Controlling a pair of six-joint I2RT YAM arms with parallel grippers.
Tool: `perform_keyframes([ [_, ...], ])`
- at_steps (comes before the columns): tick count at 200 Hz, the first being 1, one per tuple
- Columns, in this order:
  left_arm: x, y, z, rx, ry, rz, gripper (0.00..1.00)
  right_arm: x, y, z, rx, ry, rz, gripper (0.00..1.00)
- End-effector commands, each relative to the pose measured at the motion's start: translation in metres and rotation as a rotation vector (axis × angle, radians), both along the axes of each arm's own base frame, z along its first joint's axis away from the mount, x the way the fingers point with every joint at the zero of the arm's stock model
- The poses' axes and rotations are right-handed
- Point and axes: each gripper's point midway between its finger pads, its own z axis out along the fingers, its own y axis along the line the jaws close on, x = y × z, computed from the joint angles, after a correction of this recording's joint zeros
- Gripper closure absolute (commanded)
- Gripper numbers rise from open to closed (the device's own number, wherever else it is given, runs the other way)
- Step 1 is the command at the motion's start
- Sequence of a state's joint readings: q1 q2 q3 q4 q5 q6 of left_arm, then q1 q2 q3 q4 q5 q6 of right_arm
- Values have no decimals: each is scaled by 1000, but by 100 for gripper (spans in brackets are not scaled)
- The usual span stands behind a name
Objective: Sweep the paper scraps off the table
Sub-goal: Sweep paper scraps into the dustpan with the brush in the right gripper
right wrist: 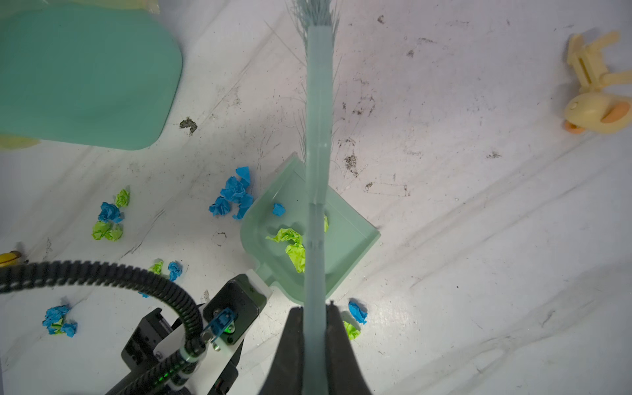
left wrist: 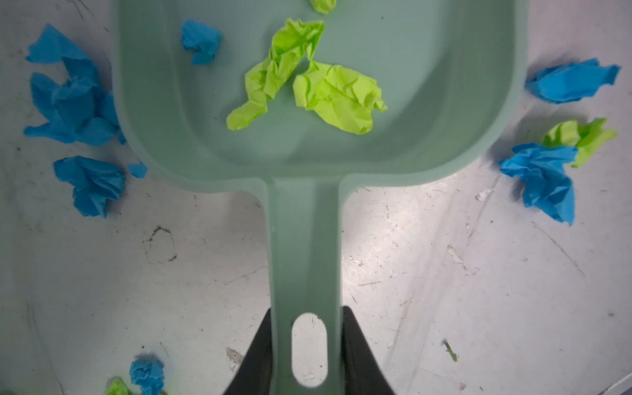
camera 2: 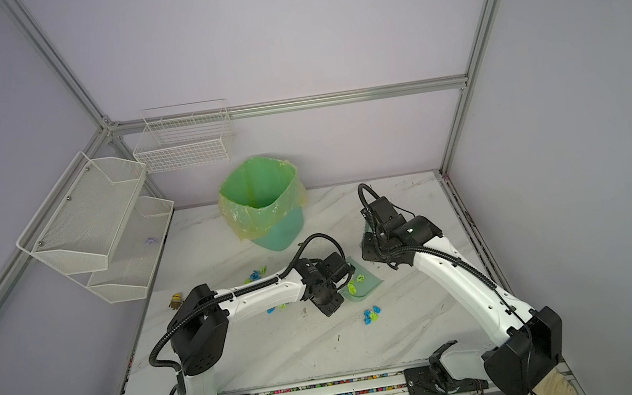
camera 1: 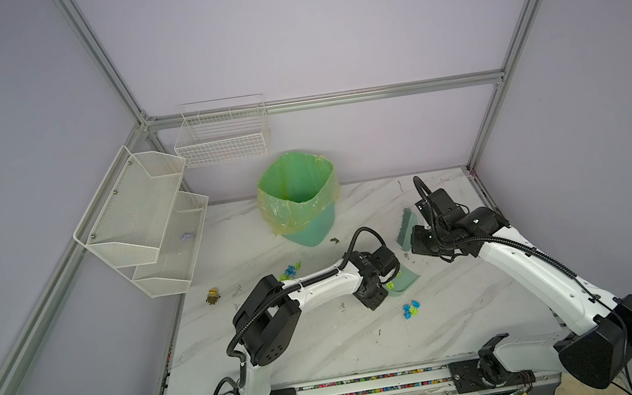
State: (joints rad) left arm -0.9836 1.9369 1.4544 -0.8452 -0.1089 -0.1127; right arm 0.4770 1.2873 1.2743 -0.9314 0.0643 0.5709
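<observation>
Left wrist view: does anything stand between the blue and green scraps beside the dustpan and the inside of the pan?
Yes: the raised side walls of the dustpan. The blue paper scraps lie against one wall and the blue-and-green scraps lie close by the opposite wall. Both are near the handle end, not before the open mouth.

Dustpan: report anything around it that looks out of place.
Only a few paper scraps lie in the dustpan. Blue scraps press against the outside of one side wall, and another clump lies just off the opposite wall, on the table beside the pan rather than in it. The left gripper holds its handle.
</observation>
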Motion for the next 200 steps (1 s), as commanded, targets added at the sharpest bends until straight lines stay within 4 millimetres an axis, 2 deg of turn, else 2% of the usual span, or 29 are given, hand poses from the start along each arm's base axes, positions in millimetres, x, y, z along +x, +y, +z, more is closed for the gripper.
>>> perform_keyframes([
  [1, 14, -12, 35, -78, -73, 27, 100, 9, -11, 9, -38, -48, -19, 100],
  [26, 13, -14, 33, -88, -58, 36, 100, 5, -17, -13, -85, 10, -19, 100],
  [84, 19, -14, 34, -96, -58, 56, 100, -19, 3, -52, 10, 114, 77, 100],
  [110, 20, -14, 31, -91, -58, 59, 100, -30, 13, -51, 66, 118, 109, 100],
  [131, 20, -14, 31, -91, -59, 61, 100, -40, 32, -47, 163, 118, 180, 100],
  [140, 21, -12, 30, -88, -60, 64, 100, -46, 44, -42, 239, 115, 222, 100],
  [150, 22, -12, 29, -84, -60, 66, 100, -47, 50, -35, 280, 91, 237, 100],
  [200, 25, -10, 35, -99, -68, 75, 100, -30, 12, -12, 147, -9, 55, 100],
])
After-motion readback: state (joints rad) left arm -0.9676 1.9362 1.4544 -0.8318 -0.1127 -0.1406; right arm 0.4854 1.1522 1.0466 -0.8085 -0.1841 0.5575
